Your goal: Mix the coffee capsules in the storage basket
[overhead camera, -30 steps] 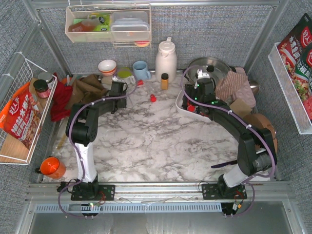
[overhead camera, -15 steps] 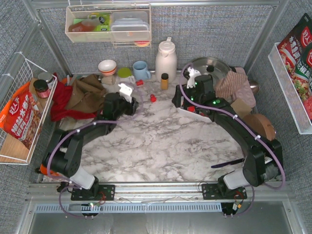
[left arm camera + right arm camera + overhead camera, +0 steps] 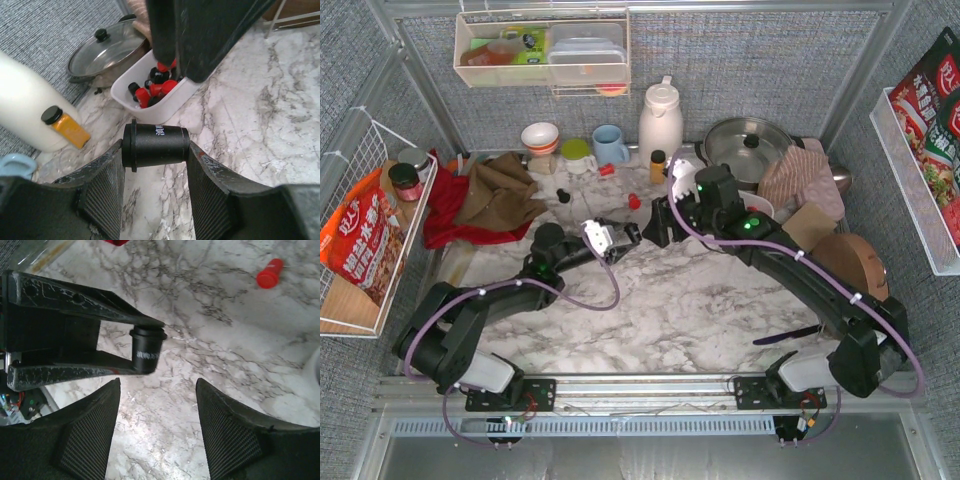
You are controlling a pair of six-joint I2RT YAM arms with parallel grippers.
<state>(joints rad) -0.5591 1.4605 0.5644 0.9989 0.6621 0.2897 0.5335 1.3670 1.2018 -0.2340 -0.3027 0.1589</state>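
A black coffee capsule [image 3: 156, 145] is held end to end between the fingers of the left gripper [image 3: 631, 232], which is about half open around it. The capsule is carried on its side above the marble table [image 3: 650, 300], near the middle and towards the far side. The right gripper [image 3: 159, 390] is placed just beside it, to its right. Its jaws are spread wide and nothing is held between them.

The storage basket [image 3: 170, 107] is set on the table further right, and it is partly hidden under the right arm. A mix of red and black capsules [image 3: 150, 91] is seen inside it. A pot [image 3: 107, 50] with a glass lid is found just beyond the basket. Two loose red capsules are left lying on the marble, apart from the basket.
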